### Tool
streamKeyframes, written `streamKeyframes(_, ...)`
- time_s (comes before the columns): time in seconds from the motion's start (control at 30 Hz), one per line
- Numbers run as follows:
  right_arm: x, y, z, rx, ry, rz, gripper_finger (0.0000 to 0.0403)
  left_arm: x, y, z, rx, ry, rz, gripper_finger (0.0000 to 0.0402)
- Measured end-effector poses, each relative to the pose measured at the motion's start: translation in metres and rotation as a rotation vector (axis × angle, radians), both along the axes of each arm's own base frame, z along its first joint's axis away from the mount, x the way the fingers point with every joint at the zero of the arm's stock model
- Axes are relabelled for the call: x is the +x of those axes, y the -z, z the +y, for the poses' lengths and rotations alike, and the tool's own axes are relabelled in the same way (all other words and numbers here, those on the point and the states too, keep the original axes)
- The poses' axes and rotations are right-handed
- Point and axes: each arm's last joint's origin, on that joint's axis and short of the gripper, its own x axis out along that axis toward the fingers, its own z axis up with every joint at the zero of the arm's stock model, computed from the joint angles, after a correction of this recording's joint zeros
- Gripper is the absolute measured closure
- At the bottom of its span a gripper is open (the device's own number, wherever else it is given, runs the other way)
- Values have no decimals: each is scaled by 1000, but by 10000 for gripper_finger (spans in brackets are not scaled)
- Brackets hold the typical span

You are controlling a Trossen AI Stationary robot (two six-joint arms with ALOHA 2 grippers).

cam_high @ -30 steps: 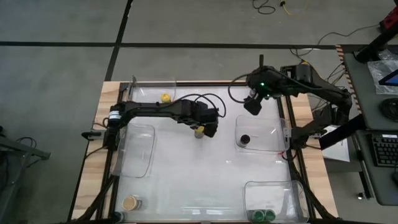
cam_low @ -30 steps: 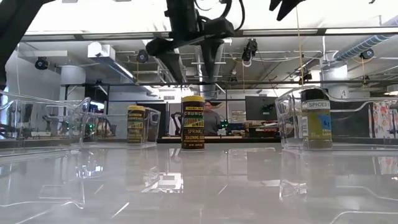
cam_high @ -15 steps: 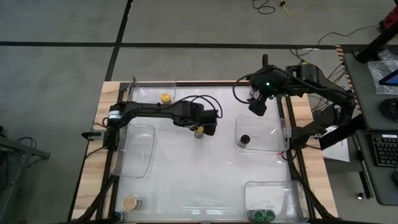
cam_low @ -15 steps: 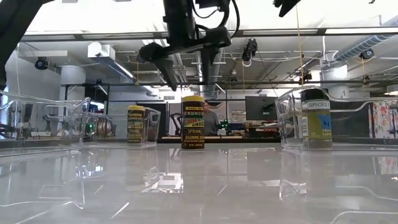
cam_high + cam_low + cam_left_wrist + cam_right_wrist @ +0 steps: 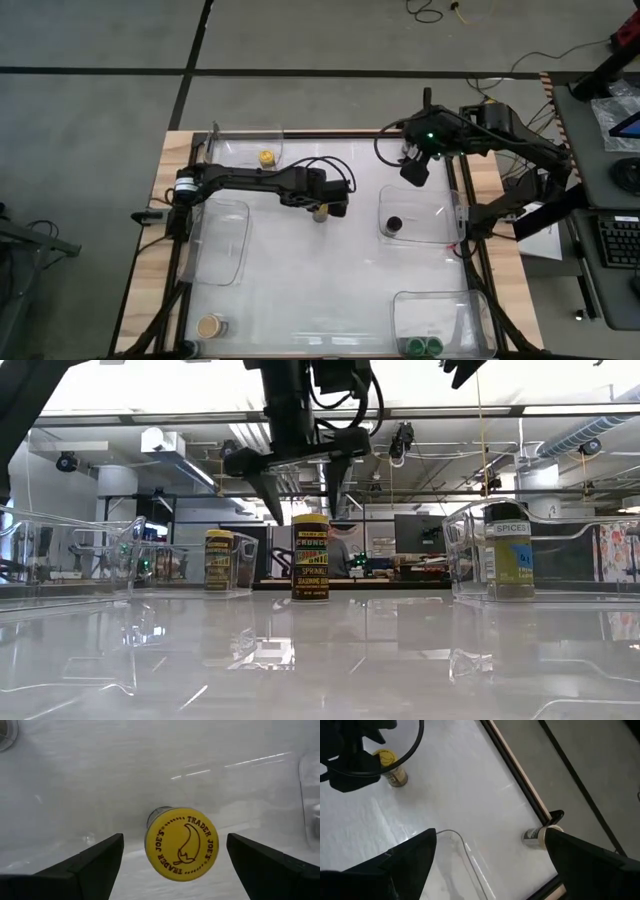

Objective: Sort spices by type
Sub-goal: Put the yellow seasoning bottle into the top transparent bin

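A spice jar with a yellow lid (image 5: pixel 320 212) (image 5: pixel 311 556) stands upright on its base near the middle of the white table. My left gripper (image 5: pixel 300 485) hangs open just above it, pointing steeply down. In the left wrist view the yellow lid (image 5: pixel 182 844) lies between the two fingers, clear of both. My right gripper (image 5: pixel 410 170) (image 5: pixel 490 837) waits open, high over the far right of the table. Other spices stand in clear trays: a yellow-lidded jar (image 5: pixel 266 157) at the far left, a black-lidded one (image 5: pixel 394 224) at the right, green-lidded ones (image 5: pixel 420 345) at the near right.
A clear tray (image 5: pixel 225 240) with nothing in it lies left of centre. A tan-lidded jar (image 5: pixel 211 325) stands at the near left corner. The black-lidded jar's tray (image 5: pixel 560 550) rises at the right in the low view. Bare white table lies between the trays.
My left gripper has come down toward the yellow-lidded jar in the middle and has rolled about its own pointing line, so that its fingers now stand to either side above the lid. It has stayed open. The jar has not moved.
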Motion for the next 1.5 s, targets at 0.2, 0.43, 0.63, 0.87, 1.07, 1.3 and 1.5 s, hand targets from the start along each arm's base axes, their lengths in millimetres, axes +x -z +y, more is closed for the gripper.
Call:
streamKeyframes(0.2, 0, 0, 0, 6, 10, -1, 39, 2, 1, 0, -11, -42, -29, 63)
streamKeyframes(0.43, 0, 0, 0, 12, 22, -5, 39, 2, 9, -2, -30, -63, -42, 63)
streamKeyframes(0.63, 0, 0, 0, 12, 22, -5, 39, 3, 22, -2, -34, -63, -74, 88)
streamKeyframes(0.87, 0, 0, 0, 12, 22, -6, 39, 3, 22, -1, -14, -66, -73, 141)
streamKeyframes(1.07, 0, 0, 0, 11, 22, -7, 39, 3, 22, -1, -9, -49, -61, 172)
streamKeyframes(1.3, 0, 0, 0, 11, 21, -7, 39, -4, 16, 2, 2, 20, -9, 185)
streamKeyframes(1.5, 0, 0, 0, 8, 19, -14, 39, -31, -27, 15, 107, 25, 6, 183)
